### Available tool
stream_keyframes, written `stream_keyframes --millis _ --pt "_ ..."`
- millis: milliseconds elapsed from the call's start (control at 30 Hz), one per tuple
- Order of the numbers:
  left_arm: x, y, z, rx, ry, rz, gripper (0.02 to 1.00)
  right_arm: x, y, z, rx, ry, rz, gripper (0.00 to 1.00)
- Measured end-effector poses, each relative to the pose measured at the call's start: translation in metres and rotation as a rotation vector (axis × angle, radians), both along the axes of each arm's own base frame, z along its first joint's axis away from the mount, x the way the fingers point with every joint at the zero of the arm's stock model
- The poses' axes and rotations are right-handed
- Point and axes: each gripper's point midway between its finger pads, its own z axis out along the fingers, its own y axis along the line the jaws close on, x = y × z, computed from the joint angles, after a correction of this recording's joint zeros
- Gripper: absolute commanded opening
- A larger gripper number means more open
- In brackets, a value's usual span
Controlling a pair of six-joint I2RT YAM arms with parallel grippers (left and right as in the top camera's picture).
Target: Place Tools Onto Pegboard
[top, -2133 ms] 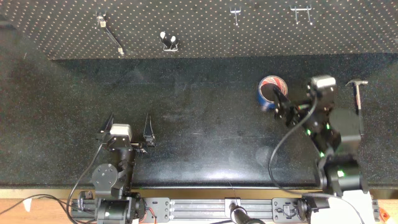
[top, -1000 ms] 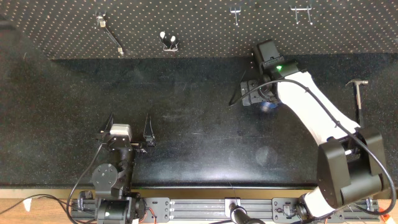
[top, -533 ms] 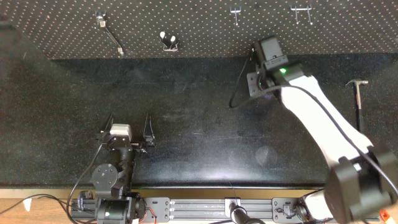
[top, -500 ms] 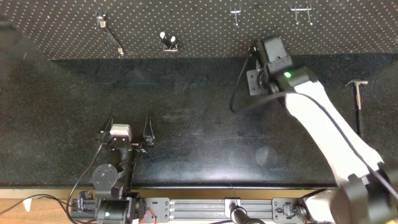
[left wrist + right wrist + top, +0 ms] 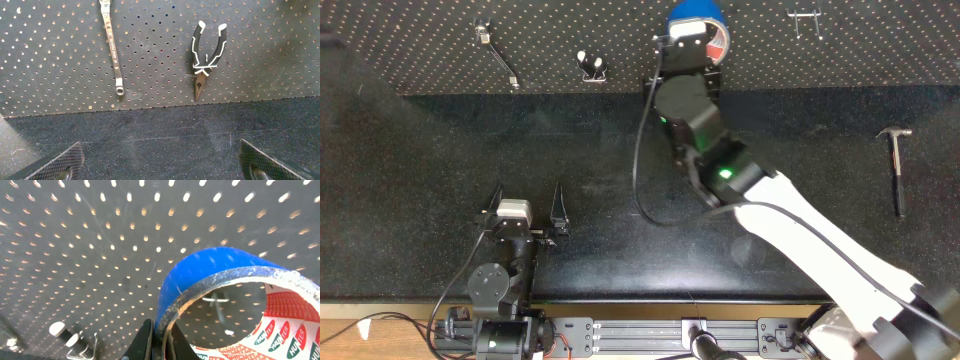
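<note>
Tape roll — blue, red-and-white core

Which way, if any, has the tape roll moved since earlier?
Yes. The tape roll, in the right gripper, went from the table near the hammer up-left to the pegboard.

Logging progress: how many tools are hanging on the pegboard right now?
2: the wrench at the board's left and the pliers beside it. The tape roll is up at the board in the right hand; the hammer lies on the table. The arm may hide others.
</note>
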Motion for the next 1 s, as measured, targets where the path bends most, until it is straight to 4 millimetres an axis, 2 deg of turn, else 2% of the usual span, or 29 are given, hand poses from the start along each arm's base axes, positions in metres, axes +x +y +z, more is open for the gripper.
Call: stream_keyframes --millis 67,100,233,533,633,800,867,1000 --pt "0.000 0.000 0.000 0.000 0.000 0.000 0.996 0.010 0.004 -0.016 -0.010 0.005 -0.024 0.073" --pt "0.000 0.000 0.000 0.000 0.000 0.000 0.996 0.011 0.004 -0.018 -0.013 0.006 -0.028 0.073" --pt "0.000 0.000 0.000 0.000 0.000 0.000 0.996 0.013 -0.001 -0.018 -0.017 0.000 -0.057 0.075" --pt "0.000 0.000 0.000 0.000 0.000 0.000 0.996 0.023 -0.013 -0.035 -0.048 0.024 -0.108 0.075" --pt "0.000 0.000 0.000 0.000 0.000 0.000 0.996 0.027 -0.012 -0.046 -0.063 0.041 -0.112 0.075" --pt "0.000 0.000 0.000 0.000 0.000 0.000 0.996 0.028 -0.012 -0.049 -0.067 0.046 -0.112 0.075" --pt "0.000 0.000 0.000 0.000 0.000 0.000 0.996 0.030 -0.011 -0.058 -0.079 0.059 -0.113 0.077" --pt "0.000 0.000 0.000 0.000 0.000 0.000 0.996 0.038 -0.021 -0.056 -0.067 0.048 -0.139 0.075"
